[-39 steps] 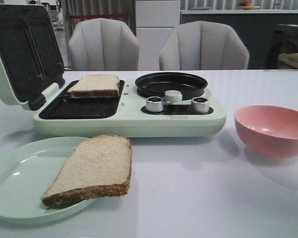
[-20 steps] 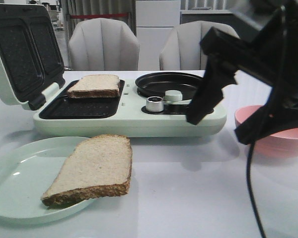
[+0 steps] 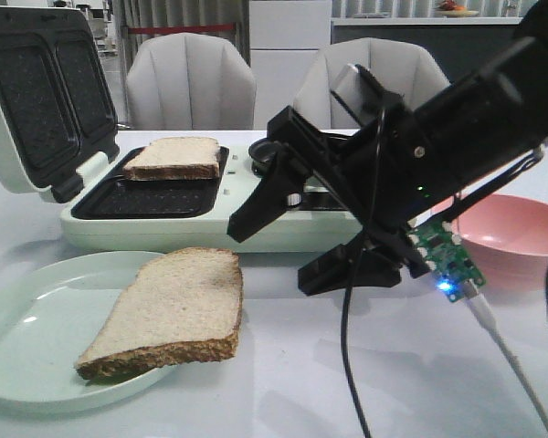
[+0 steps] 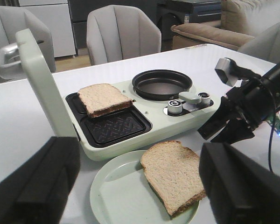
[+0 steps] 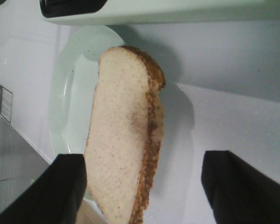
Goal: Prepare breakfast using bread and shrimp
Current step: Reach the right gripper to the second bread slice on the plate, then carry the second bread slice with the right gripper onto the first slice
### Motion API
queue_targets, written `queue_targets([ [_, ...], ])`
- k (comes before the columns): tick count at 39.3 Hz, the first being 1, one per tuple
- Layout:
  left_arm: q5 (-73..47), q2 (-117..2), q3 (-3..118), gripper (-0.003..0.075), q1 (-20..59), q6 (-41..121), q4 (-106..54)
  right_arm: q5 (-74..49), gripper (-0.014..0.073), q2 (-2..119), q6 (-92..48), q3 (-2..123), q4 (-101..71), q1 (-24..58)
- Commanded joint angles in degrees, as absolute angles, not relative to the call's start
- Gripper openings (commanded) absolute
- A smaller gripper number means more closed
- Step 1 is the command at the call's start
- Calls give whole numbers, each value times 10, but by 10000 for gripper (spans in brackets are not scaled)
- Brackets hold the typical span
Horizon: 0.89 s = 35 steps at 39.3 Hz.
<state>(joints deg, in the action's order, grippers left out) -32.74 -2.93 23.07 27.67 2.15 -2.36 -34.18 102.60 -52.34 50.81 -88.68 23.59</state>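
Note:
One slice of bread lies half on a pale green plate, its crust hanging over the rim. A second slice of bread rests on the back of the open sandwich maker's dark tray. My right gripper is open just right of the plate slice, low over the table; in the right wrist view that bread lies between its fingers, untouched. My left gripper is open, held high and back from the plate, holding nothing. The shrimp is out of view.
The pale green sandwich maker stands behind the plate with its lid up at the left and a round black pan on its right half. A pink bowl sits at the right behind my right arm. Chairs stand beyond the table.
My right arm came into the front view from the right and swung down and left, ending with its open gripper beside the bread on the plate. Both bread slices stayed put.

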Motion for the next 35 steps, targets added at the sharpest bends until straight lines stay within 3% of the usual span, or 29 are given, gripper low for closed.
queue_targets([
  [1,-279,-38,246,582,281,18,-30,-368,605,1026,-584,529,-966,247],
  [12,-279,-38,246,582,281,18,-30,-368,602,1087,-591,577,-972,276],
  [15,-279,-38,246,582,281,18,-30,-366,562,1095,-591,583,-974,277],
  [25,-279,-38,246,582,281,18,-30,-366,125,1094,-594,583,-974,276],
  [35,-279,-38,246,582,281,18,-30,-372,154,1056,-605,584,-974,276],
])
